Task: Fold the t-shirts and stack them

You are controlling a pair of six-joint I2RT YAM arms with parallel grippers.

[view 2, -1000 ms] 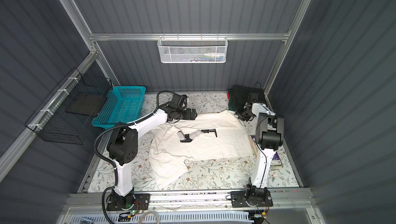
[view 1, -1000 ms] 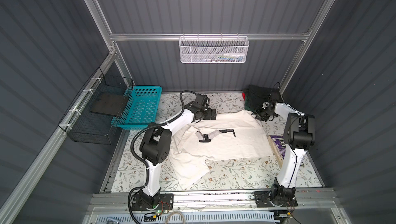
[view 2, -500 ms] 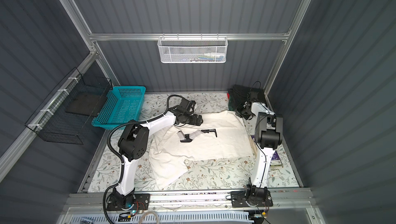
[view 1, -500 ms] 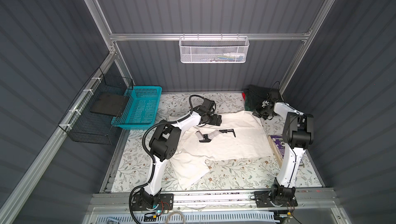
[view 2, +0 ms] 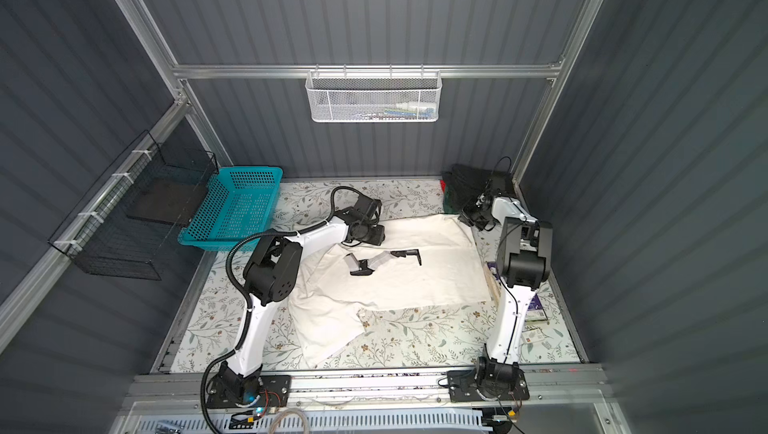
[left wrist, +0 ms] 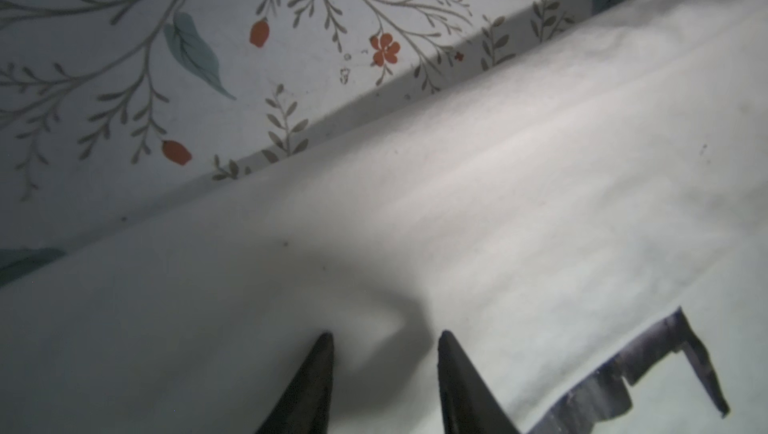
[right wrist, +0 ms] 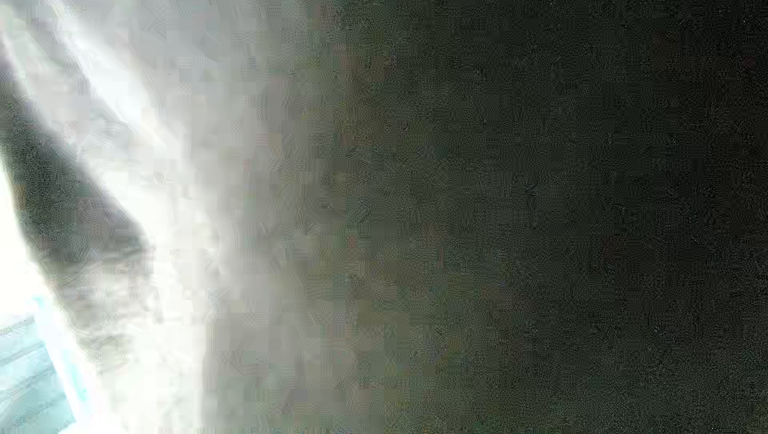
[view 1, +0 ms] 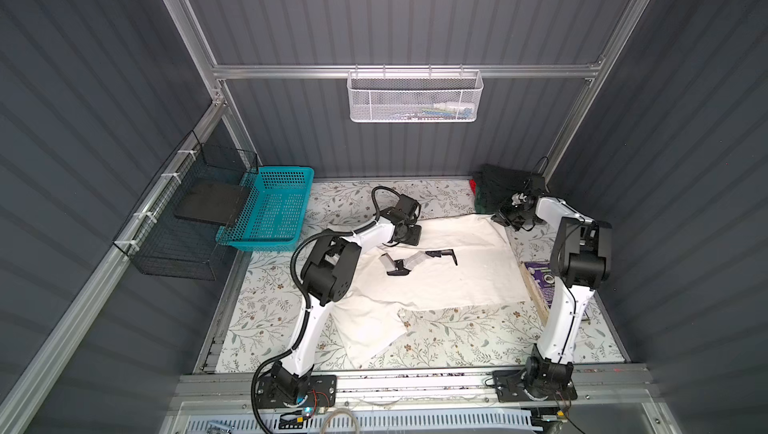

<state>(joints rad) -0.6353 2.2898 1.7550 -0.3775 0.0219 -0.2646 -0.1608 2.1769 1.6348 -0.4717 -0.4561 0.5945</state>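
A large off-white t-shirt [view 1: 449, 274] [view 2: 415, 282] lies spread on the table in both top views, its black-and-grey print [view 1: 415, 261] facing up. My left gripper [view 1: 409, 236] [view 2: 376, 236] presses down near its far left edge. In the left wrist view its jaws [left wrist: 384, 334] stand partly apart with a small ridge of white cloth [left wrist: 457, 203] between them. My right gripper [view 1: 500, 220] [view 2: 465, 220] sits at the shirt's far right corner, shut on the cloth. The right wrist view is a blur of white cloth and dark. A stack of dark folded shirts [view 1: 496, 186] lies just behind it.
A teal basket [view 1: 274, 211] and a black wire basket [view 1: 195, 211] stand at the far left. A white mesh basket [view 1: 415, 97] hangs on the back wall. A purple box [view 1: 540, 282] lies by the right arm. The floral table covering [view 1: 457, 340] shows in front.
My left gripper has moved right onto the shirt's far edge and its jaws have narrowed. My right gripper has shut at the far right corner.
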